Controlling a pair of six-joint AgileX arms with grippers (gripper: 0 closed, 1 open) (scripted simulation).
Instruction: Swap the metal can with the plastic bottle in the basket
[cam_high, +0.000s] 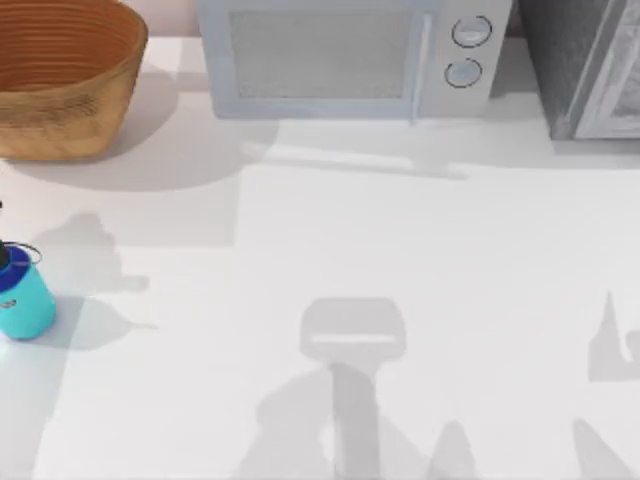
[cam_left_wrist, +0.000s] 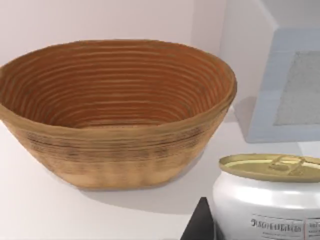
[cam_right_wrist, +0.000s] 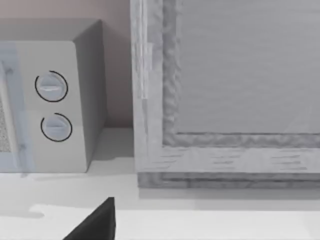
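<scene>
While beside basket (cam_left_wrist: 115, 145), metal can (cam_left_wrist: 267, 200) against left end effector (cam_left_wrist: 200, 225)

The plastic bottle (cam_high: 22, 296) and basket (cam_high: 62, 90) are cut off at the top view's left edge.

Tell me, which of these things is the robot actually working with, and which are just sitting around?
Part of the job:
metal can, close by the left wrist camera
plastic bottle, at the table's left edge
basket, back left, nothing inside

Just there:
microwave, at the back
grey cabinet, back right
</scene>
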